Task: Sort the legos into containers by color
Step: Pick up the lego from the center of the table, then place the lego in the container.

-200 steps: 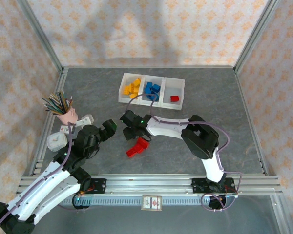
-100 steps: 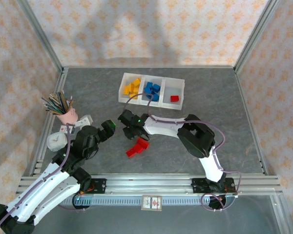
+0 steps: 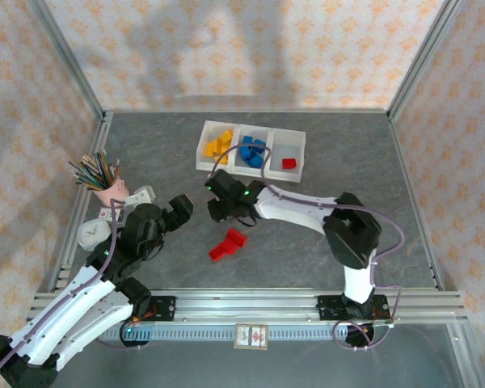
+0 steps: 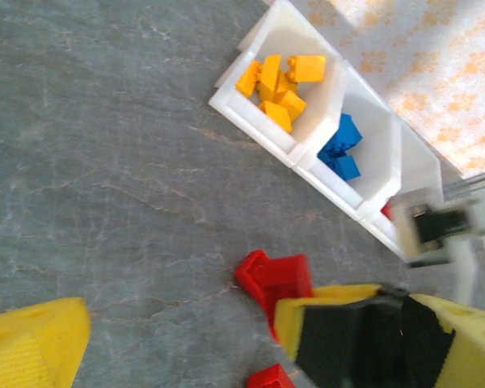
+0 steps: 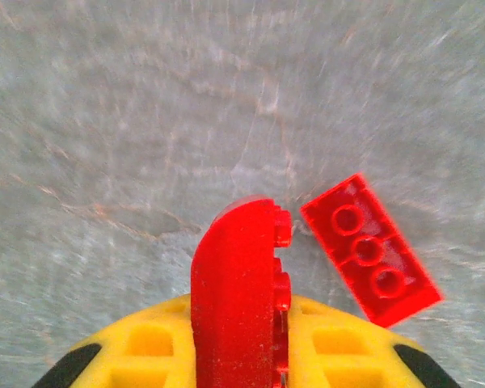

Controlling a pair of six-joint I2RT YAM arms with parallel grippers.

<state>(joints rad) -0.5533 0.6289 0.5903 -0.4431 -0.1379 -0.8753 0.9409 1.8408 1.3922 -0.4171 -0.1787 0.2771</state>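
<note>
We judge the sort well along. The tray (image 3: 287, 144) lies beyond the right claw (image 3: 226, 208), and each compartment already holds one colour. The yellow bricks (image 3: 218, 145) sit off to that claw's left, the blue bricks (image 3: 253, 152) in the middle, and a single red brick (image 3: 288, 163) off to its right.

What is left looks to be red only. A curved red piece (image 5: 238, 283) is clamped between the right claw's jaws. Loose red bricks (image 3: 228, 244) lie on the table (image 3: 347, 162) near that claw, on the side toward the arm bases. There may be two or three, but the cluster is too small for us to count. In the right wrist view, a flat three-stud brick (image 5: 370, 250) rests just right of the held piece, apart from it.

The right arm reaches from its base across to mid-table. The left arm slants inward, and the left claw (image 4: 178, 323) gapes wide and empty beside the right one.
</note>
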